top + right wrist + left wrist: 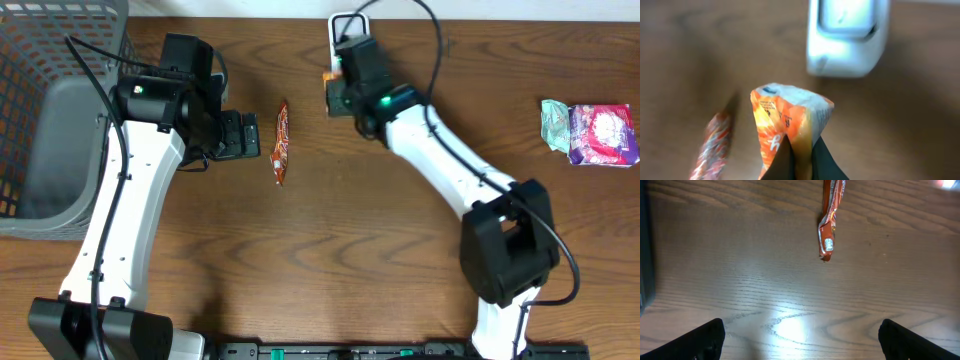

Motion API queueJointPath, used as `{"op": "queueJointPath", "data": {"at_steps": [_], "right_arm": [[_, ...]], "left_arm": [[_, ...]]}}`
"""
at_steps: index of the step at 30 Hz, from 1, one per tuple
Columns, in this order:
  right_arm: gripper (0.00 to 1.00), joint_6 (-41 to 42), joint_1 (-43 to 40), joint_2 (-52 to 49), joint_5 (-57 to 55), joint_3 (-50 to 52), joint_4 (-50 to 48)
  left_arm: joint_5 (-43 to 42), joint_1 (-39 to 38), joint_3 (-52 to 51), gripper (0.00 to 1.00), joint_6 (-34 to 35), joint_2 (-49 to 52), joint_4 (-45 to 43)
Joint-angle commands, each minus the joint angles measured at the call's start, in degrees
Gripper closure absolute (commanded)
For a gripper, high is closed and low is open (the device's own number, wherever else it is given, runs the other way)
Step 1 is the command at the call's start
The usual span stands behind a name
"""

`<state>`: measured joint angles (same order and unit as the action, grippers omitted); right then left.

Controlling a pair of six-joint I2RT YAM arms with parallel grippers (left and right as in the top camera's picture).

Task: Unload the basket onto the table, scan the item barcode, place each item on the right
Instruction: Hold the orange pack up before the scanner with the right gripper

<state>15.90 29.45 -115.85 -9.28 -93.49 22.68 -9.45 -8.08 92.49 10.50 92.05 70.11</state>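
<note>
While the left jaws stood spread, the right jaws pinched an orange packet near the scanner, scan seemingly pending.

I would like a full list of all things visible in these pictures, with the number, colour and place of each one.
table: 1, brown wood, under everything
basket: 1, grey, far left of the table
slim packet: 1, orange-red, lying flat between the two arms
orange packet: 1, orange, held up near the scanner
scanner: 1, white, at the table's far edge, centre
green packet: 1, green, far right
pink packet: 1, pink and purple, against the green packet's right side
left claw: 1, black, open and empty, beside the slim packet
right claw: 1, black, shut on the orange packet
</note>
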Motion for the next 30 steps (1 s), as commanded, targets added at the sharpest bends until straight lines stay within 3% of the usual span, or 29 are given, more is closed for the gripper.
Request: {"op": "queueJointPath", "data": {"at_steps": [1,5,15,25,30], "right_arm": [[0.99,-11.1,1.8,-0.6,-24.4,-0.8,-5.6],[0.99,-15.3,1.4,-3.0,-27.3,-1.4,-10.4],[0.99,-17.8,0.6,-10.6,-23.5,-13.3,-7.1],[0.99,-18.3,-1.9,-27.2,-23.4,-41.3,9.0],[0.99,-18.3,-3.0,-30.4,-23.4,-43.7,11.2]], "left_arm": [[0.5,0.0,-0.2,0.02,0.3,0.1,0.1],[0.5,0.0,-0.2,0.02,0.3,0.1,0.1],[0.5,0.0,-0.2,0.02,0.3,0.1,0.1],[0.5,0.0,-0.2,0.02,0.3,0.1,0.1],[0.5,0.0,-0.2,0.02,0.3,0.1,0.1]]}}
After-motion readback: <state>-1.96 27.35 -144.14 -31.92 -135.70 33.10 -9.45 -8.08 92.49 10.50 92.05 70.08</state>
